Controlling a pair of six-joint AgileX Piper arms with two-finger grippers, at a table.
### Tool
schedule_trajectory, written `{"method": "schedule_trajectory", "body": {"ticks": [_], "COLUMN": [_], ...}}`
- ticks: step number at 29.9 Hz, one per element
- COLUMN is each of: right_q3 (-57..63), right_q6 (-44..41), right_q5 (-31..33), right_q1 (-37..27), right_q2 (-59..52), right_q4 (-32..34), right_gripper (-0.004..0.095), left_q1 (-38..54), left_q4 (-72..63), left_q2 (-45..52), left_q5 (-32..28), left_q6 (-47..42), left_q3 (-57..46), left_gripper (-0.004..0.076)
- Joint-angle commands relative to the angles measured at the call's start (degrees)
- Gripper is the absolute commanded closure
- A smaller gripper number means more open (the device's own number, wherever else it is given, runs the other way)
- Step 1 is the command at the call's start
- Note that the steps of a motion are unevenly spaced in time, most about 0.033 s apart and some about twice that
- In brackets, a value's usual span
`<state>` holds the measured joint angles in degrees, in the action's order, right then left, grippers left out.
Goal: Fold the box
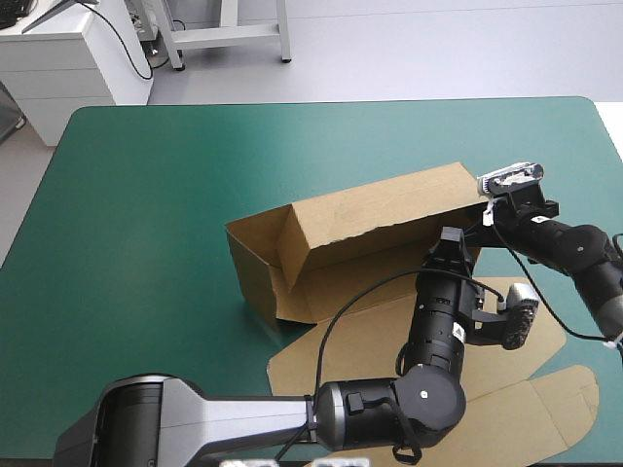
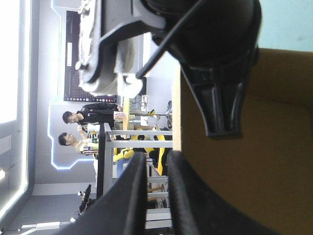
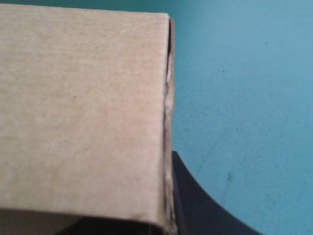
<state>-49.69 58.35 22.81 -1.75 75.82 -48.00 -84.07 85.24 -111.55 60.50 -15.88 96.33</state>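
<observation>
Two tools: both are set at the right end of the box [image 1: 370,209]
Box: half raised at mid bench [image 1: 146,175], long axis near-left to far-right
Left tool [image 1: 451,241]: all but clenched, judged to be pinching nothing
Right tool [image 1: 490,216]: at the far corner, grip cannot be told
Room: bench is left open beyond; flat lid [image 1: 526,409] lies near-right

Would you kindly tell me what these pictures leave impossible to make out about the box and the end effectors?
1. The right end effector's grip: high view, unclear at the box's far corner; right wrist view, mostly covered by the brown cardboard box.
2. The box's flat lid: high view, partly under the left arm.
</observation>
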Motion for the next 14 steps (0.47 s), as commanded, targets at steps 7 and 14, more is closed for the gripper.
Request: {"method": "schedule_trajectory", "body": {"ticks": [7, 14], "right_q3": [-0.27, -0.27], "right_q6": [-2.5, -9.42], "right_q5": [0.87, 1.96], "right_q1": [0.0, 0.0], "right_q2": [0.19, -0.68], "right_q4": [2.1, 5.94], "right_gripper": [0.0901, 0.0901], "left_q1": [1.62, 15.26], "left_q4": [2.41, -17.26], "left_q2": [14.69, 24.37], "left_q5": [1.77, -2.94], "left_q6": [-1.13, -2.67], "left_q3": [1.7, 1.71], "left_gripper": [0.0728, 0.0728]}}
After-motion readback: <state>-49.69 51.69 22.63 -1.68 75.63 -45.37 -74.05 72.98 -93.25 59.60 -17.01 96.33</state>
